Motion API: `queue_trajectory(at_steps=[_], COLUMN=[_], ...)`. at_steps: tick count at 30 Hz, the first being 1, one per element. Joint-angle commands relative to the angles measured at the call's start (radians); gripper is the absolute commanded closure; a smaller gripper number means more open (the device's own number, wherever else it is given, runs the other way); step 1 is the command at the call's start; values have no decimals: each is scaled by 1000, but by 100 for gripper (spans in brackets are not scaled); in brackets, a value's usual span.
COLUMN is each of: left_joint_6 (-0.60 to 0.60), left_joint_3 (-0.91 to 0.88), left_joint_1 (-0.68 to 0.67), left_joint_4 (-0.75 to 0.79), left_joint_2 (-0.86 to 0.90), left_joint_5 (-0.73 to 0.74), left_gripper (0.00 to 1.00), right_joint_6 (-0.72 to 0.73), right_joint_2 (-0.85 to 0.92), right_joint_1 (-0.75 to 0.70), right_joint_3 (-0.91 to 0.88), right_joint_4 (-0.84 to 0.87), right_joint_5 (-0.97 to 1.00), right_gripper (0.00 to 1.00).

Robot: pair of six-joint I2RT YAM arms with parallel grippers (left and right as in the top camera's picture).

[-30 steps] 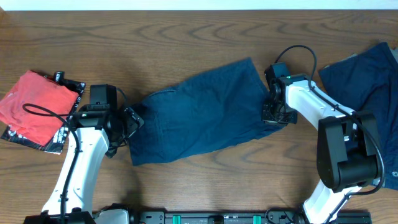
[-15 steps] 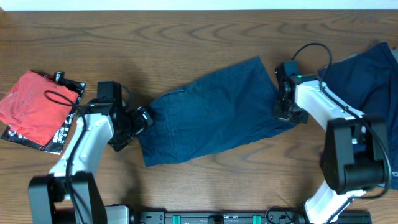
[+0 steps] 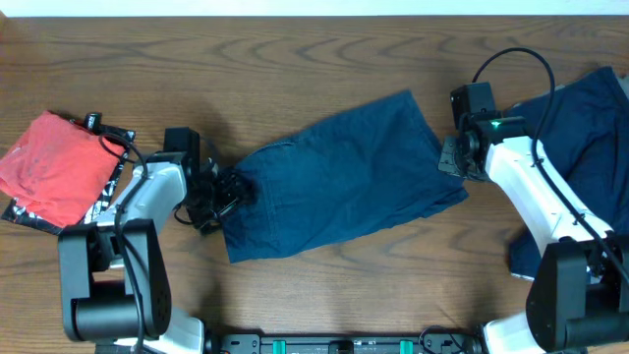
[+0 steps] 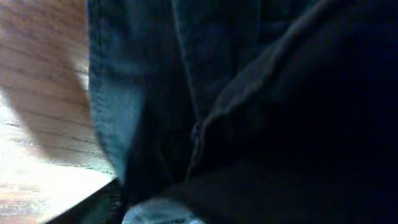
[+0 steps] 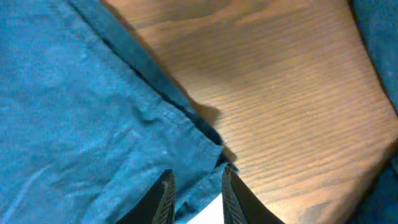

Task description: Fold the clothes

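Observation:
The clothes on the table are dark navy shorts (image 3: 344, 182) spread flat in the middle and a second navy garment (image 3: 580, 128) at the far right. My left gripper (image 3: 228, 189) sits at the spread shorts' left edge. Dark cloth (image 4: 261, 106) and a paler blue fold crowd its wrist view and hide its fingers. My right gripper (image 3: 450, 157) hovers at the shorts' right hem. There the fingertips (image 5: 165, 193) stand slightly apart over the hem corner (image 5: 205, 146), with the gripper (image 5: 198, 194) open and not pinching the cloth.
A red garment (image 3: 54, 167) lies on a black packet (image 3: 98, 211) at the far left. The second navy garment hangs over the table's right edge beside my right arm. Bare wood (image 3: 295, 59) shows behind and in front of the shorts.
The shorts have slid to the right. My left gripper followed onto their left edge. My right gripper moved up and right, and its fingers have parted a little.

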Motion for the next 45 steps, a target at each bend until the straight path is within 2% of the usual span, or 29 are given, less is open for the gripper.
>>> queue_trajectory(at_steps=[1, 3, 4, 5, 6, 7, 12, 16, 20, 31, 38, 43, 45], left_joint_6=[31, 58, 66, 72, 81, 92, 141, 165, 165, 165, 164, 137, 134], left_joint_3=[-15, -13, -10, -5, 1, 12, 127, 267, 353, 369, 404, 409, 409], left_joint_1=[-3, -2, -2, -2, -2, -2, -2, -1, -1, -1, -1, -1, -1], left_joint_4=[14, 17, 15, 4, -7, -29, -217, -388, -465, -478, -484, -454, -430], left_joint_2=[39, 37, 35, 32, 29, 23, -26, -91, -151, -263, -268, -267, -267], left_joint_5=[6, 5, 5, 5, 5, 1, -67, -89, -87, -66, -34, -26, 22], left_gripper=[51, 76, 90, 94, 94, 94, 94, 94, 94, 94, 94, 94, 94], right_joint_6=[-102, -169, -214, -233, -242, -248, -306, -305, -304, -241, -134, -128, -128], right_joint_2=[-27, -27, -27, -27, -27, -27, -26, -16, 13, 238, 413, 426, 426], right_joint_1=[-3, -3, -3, -3, -2, -2, 17, 87, 176, 464, 636, 729, 755], right_joint_3=[12, 11, 11, 11, 11, 11, 11, 11, 11, 11, 11, 12, 13], right_joint_4=[14, 20, 26, 32, 40, 50, 84, 87, 122, 356, 568, 645, 671], right_joint_5=[-132, -246, -321, -365, -406, -444, -606, -616, -616, -615, -606, -604, -604], right_gripper=[76, 79, 84, 91, 97, 99, 99, 99, 99, 99, 99, 99, 99])
